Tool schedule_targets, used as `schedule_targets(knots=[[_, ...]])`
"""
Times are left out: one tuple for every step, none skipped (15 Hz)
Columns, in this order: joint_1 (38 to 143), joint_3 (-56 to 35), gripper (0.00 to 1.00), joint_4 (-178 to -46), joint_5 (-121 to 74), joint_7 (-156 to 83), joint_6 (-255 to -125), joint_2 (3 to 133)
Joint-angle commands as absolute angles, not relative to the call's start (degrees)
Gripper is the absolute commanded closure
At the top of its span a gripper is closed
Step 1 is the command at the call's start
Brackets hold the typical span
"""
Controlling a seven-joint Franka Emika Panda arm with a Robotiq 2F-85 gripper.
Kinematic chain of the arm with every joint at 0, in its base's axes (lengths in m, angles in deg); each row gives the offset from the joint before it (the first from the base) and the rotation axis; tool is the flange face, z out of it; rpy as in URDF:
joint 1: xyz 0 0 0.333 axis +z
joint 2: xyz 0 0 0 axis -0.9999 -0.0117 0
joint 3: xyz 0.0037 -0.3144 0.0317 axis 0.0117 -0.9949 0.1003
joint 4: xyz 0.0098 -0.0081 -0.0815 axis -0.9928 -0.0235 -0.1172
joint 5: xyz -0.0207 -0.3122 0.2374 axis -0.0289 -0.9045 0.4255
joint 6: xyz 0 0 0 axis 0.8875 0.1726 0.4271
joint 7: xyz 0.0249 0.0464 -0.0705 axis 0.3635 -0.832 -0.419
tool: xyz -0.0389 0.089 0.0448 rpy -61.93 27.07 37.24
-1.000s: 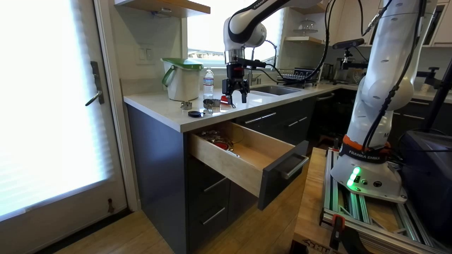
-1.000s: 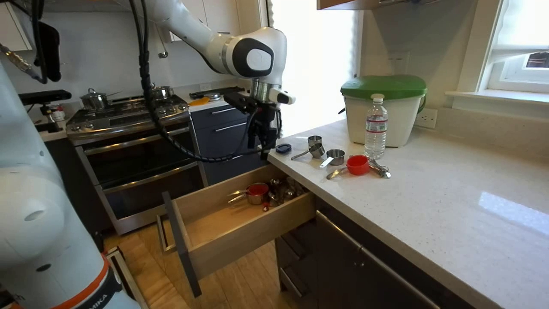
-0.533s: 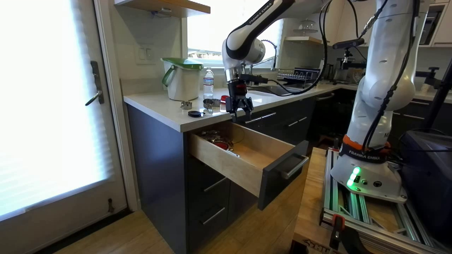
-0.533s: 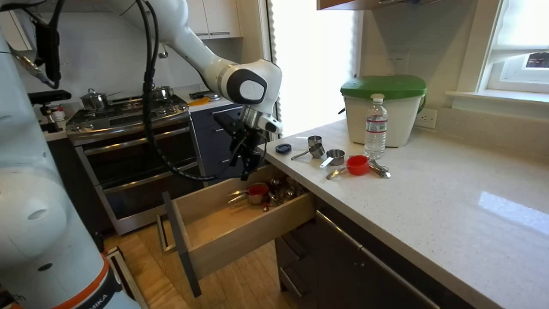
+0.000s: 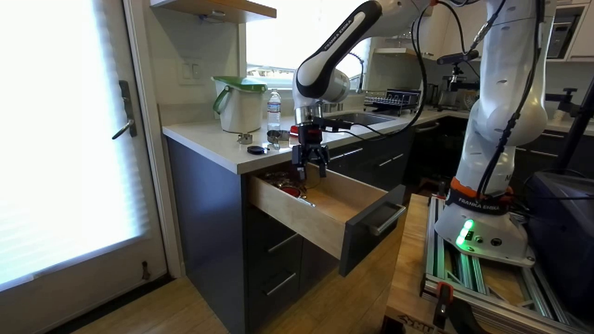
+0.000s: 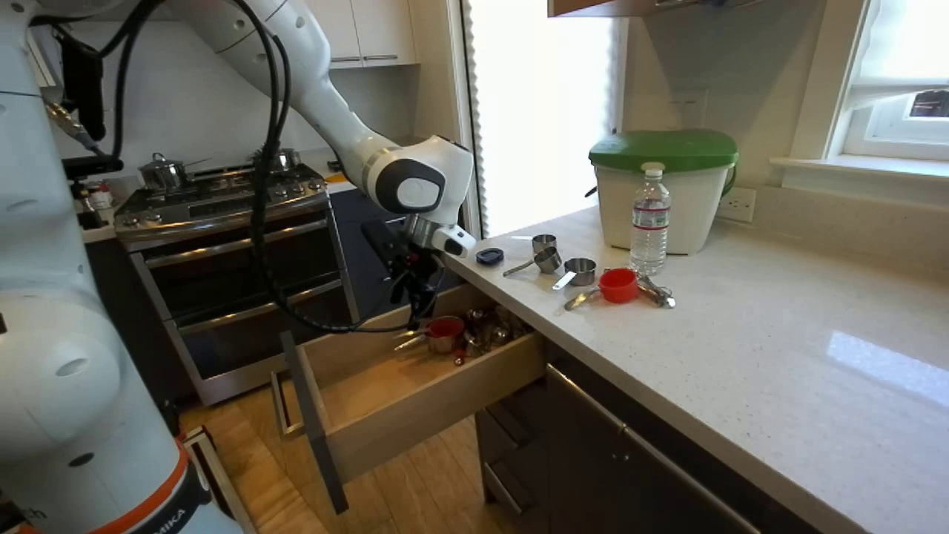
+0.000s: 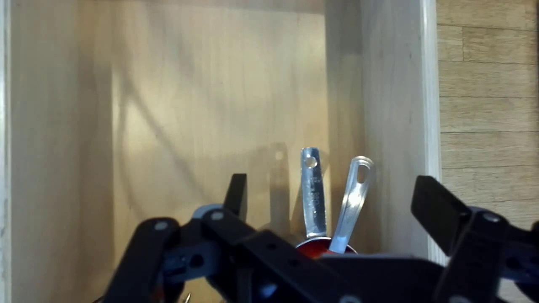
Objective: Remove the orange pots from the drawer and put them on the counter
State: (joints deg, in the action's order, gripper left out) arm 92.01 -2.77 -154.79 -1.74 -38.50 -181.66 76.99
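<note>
The gripper point(image 5: 312, 172) held over the open drawer point(image 5: 301, 219), the red-lined pot point(image 5: 291, 191) lying toward eight o'clock from it in an exterior view.
The fingers point(image 7: 436, 212) are spread wide, with nothing gripped between them. In the wrist view, two metal handles point(image 7: 313, 193) are framed in the gap, apart from both fingers, one pointed to twelve o'clock and the other to one o'clock; the pot itself, its red inside just showing, is partly hidden by the gripper at six o'clock. In an exterior view, a heap of metal pieces point(image 6: 498, 334) is seen just beside the pot, toward three o'clock. On the counter point(image 6: 741, 386), a red pot point(image 6: 619, 286) is set, with a clear bottle point(image 6: 650, 230) near it at one o'clock.
</note>
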Motion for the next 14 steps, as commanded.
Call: schedule_targets(knots=[[93.8, -1.5, 0.0, -156.2, -0.4, -40.8, -187.6, 75.5], [94.1, -1.3, 0.0, -156.4, -0.6, -41.4, -189.2, 75.2], [94.4, -1.1, 0.01, -156.5, -0.8, -42.0, -190.6, 74.9], [94.5, -1.0, 0.1, -156.5, -0.7, -42.4, -192.0, 74.7], [94.6, -0.9, 0.23, -156.6, -0.7, -42.7, -193.2, 74.5], [94.8, -0.8, 0.3, -156.7, -0.9, -43.1, -194.3, 74.3], [94.9, -0.9, 0.37, -156.8, -1.3, -43.6, -195.5, 74.1], [94.9, -1.0, 0.47, -156.9, -1.4, -44.0, -196.3, 73.9], [95.0, -1.0, 0.49, -157.1, -1.5, -44.4, -197.2, 73.8], [95.0, -1.0, 0.56, -157.3, -1.5, -44.7, -197.9, 73.7], [95.0, -0.9, 0.56, -157.4, -1.4, -44.8, -198.5, 73.6], [95.0, -0.8, 0.58, -157.5, -1.2, -45.0, -199.0, 73.5], [95.1, -0.8, 0.57, -157.5, -1.1, -45.3, -199.3, 73.3], [95.1, -0.7, 0.63, -157.6, -1.0, -45.4, -199.8, 73.0]])
